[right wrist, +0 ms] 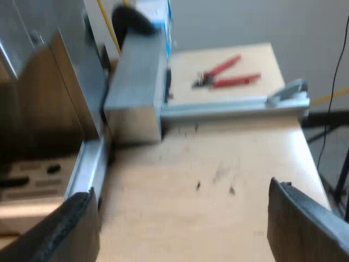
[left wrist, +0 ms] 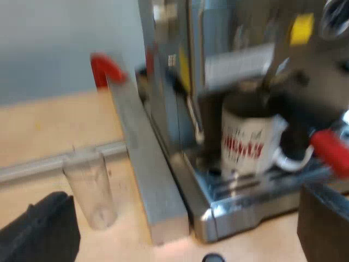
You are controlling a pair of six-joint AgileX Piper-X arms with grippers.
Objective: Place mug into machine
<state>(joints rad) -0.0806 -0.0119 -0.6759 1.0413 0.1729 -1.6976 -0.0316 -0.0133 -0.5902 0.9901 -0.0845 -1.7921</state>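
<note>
The mug [left wrist: 248,144] stands on the drip tray [left wrist: 240,191] of the espresso machine [left wrist: 180,65], the holder's red handle end [left wrist: 330,150] just beside it; a measuring glass [left wrist: 90,188] stands near; left gripper [left wrist: 185,199] spread, empty; right gripper [right wrist: 182,204] spread, empty, over the table [right wrist: 218,164].

Bright even light, glare on machine [left wrist: 169,82]

Left tool [left wrist: 188,196]: two matte black fingers [left wrist: 38,232], thick and blocky, one with a squared top edge. Right tool [right wrist: 180,191]: two black fingers [right wrist: 305,224], broad, with smoothly rounded, tapering edges.
</note>
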